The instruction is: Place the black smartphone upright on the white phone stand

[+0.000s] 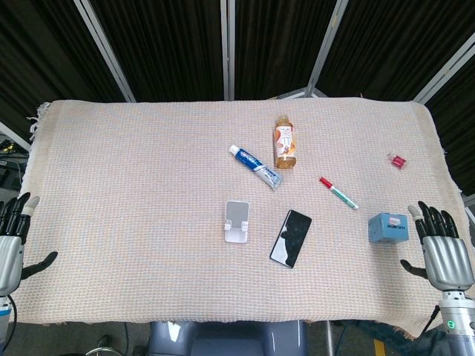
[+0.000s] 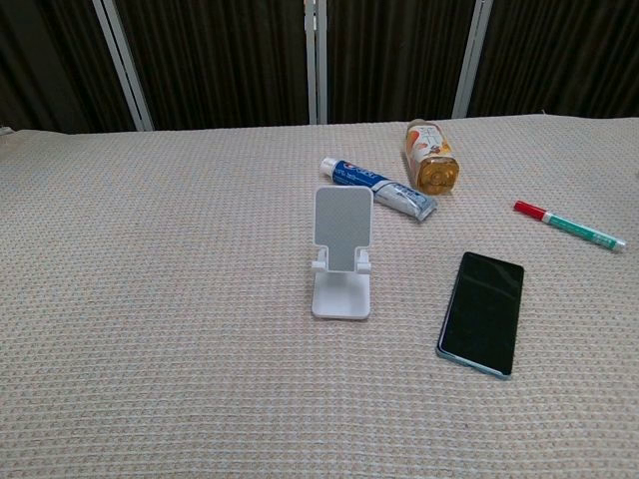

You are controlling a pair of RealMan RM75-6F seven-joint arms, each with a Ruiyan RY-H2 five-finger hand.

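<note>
At table centre, black smartphone (image 1: 290, 238) lies flat just right of white phone stand (image 1: 237, 221), untouched. Left hand (image 1: 13, 241) and right hand (image 1: 441, 248) both empty, fingers spread, at near edges. Nothing started; next: right hand reaches and grasps phone.

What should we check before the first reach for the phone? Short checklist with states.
1. Black smartphone lying flat, uncovered: ok.
2. White phone stand upright, cradle empty: ok.
3. Right hand holds nothing, fingers apart: ok.
4. Left hand holds nothing, at the table edge: ok.
5. Blue box sits between right hand and phone: not ok.
6. Phone's screen side up: ok.
</note>
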